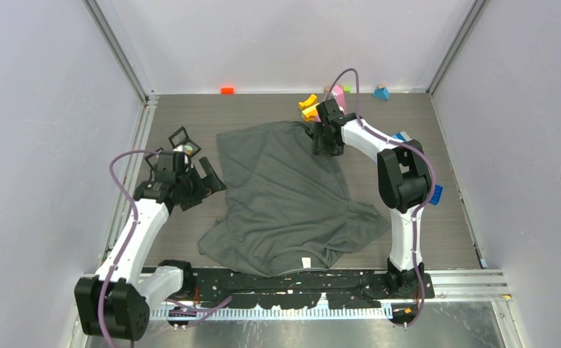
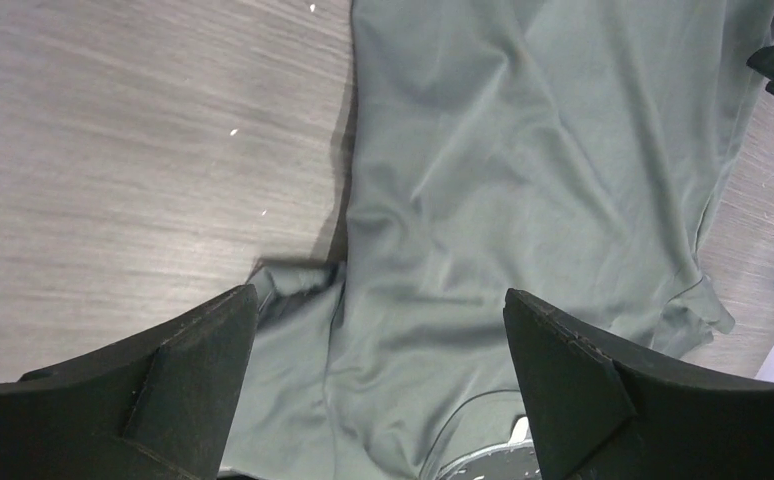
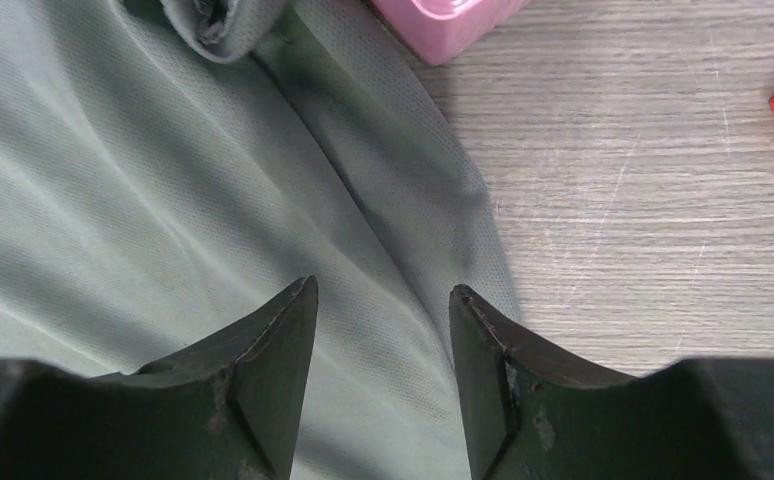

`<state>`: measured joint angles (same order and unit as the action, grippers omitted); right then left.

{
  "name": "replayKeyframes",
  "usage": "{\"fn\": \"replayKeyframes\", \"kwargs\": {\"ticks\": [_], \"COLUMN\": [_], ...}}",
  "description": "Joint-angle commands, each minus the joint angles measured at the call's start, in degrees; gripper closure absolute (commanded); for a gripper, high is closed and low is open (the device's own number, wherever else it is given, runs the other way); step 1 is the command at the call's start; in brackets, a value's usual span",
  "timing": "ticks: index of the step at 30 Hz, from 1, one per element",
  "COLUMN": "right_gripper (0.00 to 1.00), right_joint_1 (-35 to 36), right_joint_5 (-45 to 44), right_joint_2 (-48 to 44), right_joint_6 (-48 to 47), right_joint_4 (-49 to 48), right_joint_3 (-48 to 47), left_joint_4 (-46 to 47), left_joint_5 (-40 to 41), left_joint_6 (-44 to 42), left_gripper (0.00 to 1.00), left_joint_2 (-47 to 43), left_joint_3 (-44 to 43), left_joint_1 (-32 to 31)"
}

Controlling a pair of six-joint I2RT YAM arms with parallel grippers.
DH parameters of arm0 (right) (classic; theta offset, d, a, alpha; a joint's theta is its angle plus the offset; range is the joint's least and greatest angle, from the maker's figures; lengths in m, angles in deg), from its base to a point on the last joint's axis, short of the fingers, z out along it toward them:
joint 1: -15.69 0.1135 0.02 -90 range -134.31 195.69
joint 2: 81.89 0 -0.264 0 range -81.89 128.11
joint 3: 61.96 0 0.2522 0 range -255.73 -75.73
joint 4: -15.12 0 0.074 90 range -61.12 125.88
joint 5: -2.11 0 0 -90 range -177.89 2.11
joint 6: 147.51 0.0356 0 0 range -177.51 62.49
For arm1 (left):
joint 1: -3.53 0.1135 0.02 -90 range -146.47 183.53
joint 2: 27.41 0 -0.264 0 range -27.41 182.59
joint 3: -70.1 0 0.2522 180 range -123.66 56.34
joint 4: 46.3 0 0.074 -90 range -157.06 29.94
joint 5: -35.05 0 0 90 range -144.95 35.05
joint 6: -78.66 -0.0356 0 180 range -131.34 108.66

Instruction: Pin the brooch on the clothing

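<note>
dark grey t-shirt [image 1: 285,196] spread mid tabletop [image 1: 190,116], neck toward arm bases. right end effector [image 3: 383,295] released, jaws over shirt near its right edge, likely to tug fabric flat for pinning. left end effector [image 2: 378,300] released wide, over shirt's left edge. brooch not identifiable.

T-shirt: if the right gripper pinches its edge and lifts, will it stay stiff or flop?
Likely floppy: the T-shirt lies in soft folds, so only the pinched part should rise, the rest draping. Probably light: the knit beneath the right gripper looks thin. Pushed, it would likely bunch, as its wrinkles suggest.
</note>
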<state>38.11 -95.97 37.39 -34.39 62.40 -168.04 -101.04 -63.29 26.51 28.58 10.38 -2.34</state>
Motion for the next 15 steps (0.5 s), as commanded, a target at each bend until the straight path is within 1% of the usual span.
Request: {"fn": "replayKeyframes", "kwargs": {"ticks": [1,5,6,7,9,14,15], "right_gripper": [0.45,0.53,0.58,0.61,0.7,0.82,0.86], "right_joint_1": [-0.7,-0.9,-1.0,-1.1,-1.5,-2.5,-2.7], "right_joint_5": [2.0,3.0,2.9,2.8,2.6,2.0,1.7], "right_joint_2": [-0.3,1.3,1.9,2.6,3.2,3.8,3.8], "right_joint_6": [-2.0,-3.1,-3.3,-3.5,-3.6,-3.8,-3.9], "right_joint_4": [-1.8,-2.1,-2.1,-2.1,-1.8,-1.7,-1.7], "right_joint_3": [0.6,-0.3,-0.9,-1.4,-2.0,-2.0,-1.9], "left_joint_4": [8.7,9.2,9.1,8.8,7.2,4.7,4.3], "left_joint_5": [-4.7,-4.5,-3.9,-3.4,-3.2,-1.7,-1.3], "left_joint_6": [-3.2,-5.5,-6.3,-7.3,-9.0,-12.1,-12.4], "left_gripper": [0.03,0.03,0.03,0.02,0.01,0.0,0.0], "left_joint_2": [5.1,7.6,8.1,8.6,9.6,9.9,9.7], "left_joint_3": [-2.9,-4.1,-4.4,-4.7,-6.0,-7.7,-7.7], "left_joint_1": [0.2,0.2,0.2,0.2,0.4,0.5,0.6]}}
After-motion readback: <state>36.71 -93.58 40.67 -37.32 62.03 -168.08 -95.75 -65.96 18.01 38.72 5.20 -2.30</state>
